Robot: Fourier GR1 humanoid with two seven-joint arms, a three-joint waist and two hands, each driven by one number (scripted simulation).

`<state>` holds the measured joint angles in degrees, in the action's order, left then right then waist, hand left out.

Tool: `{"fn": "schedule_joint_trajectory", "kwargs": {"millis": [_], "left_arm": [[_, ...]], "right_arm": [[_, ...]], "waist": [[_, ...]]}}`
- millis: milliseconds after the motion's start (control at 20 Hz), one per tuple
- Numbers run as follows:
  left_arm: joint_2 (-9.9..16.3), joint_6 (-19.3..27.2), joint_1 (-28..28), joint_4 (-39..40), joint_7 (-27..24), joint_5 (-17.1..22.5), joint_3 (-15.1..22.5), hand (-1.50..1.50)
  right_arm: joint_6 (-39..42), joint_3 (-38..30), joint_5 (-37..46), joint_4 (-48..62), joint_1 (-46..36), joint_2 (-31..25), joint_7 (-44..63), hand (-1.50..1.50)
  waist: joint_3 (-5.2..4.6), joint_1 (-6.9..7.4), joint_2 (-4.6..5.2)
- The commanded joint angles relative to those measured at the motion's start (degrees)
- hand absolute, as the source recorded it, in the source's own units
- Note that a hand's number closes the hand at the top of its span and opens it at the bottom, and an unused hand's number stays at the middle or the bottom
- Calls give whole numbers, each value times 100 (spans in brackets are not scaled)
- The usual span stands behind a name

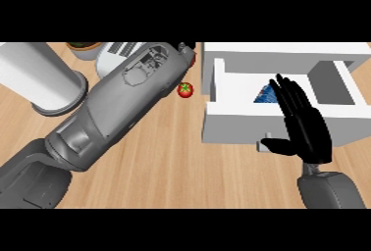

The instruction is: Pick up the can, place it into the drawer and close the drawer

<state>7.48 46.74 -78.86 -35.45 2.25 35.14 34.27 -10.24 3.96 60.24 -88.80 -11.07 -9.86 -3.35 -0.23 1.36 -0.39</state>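
The white drawer (239,125) stands open at the right of the wooden counter. Inside it lies a blue and white thing (262,94), likely the can, partly hidden behind my right hand. That right hand (308,132) is held open, fingers straight and pointing away from me, over the drawer's front wall, with its thumb by the front face. My left forearm runs diagonally from the lower left to the top centre. Only a dark bit of the left hand (187,47) shows at its far end, beside the drawer's back left corner.
A small red tomato (185,89) lies on the counter between my left forearm and the drawer. A tall white cylinder (39,78) stands at the far left. A white ribbed object (119,51) and a round dish (85,46) sit at the back.
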Motion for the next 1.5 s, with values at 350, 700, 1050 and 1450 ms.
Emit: {"fn": "schedule_joint_trajectory", "kwargs": {"millis": [350,700,1050,1450], "left_arm": [[1119,-270,699,-1449,716,-192,22,-150],[1427,-120,1094,-2103,1172,-364,196,-150],[1901,-244,1469,-2888,1490,-434,183,-150],[2109,-240,2391,-3502,1236,-578,90,-150]], "right_arm": [[-1097,-459,512,2397,-1099,196,-154,-150],[-1855,-788,836,3508,-1886,148,-204,-150],[-2548,-1123,978,4799,-2913,239,-176,-150],[-3079,-1534,1008,6253,-4156,-20,-279,-150]], "waist": [[26,185,34],[31,230,59],[34,323,82],[32,328,141]]}}
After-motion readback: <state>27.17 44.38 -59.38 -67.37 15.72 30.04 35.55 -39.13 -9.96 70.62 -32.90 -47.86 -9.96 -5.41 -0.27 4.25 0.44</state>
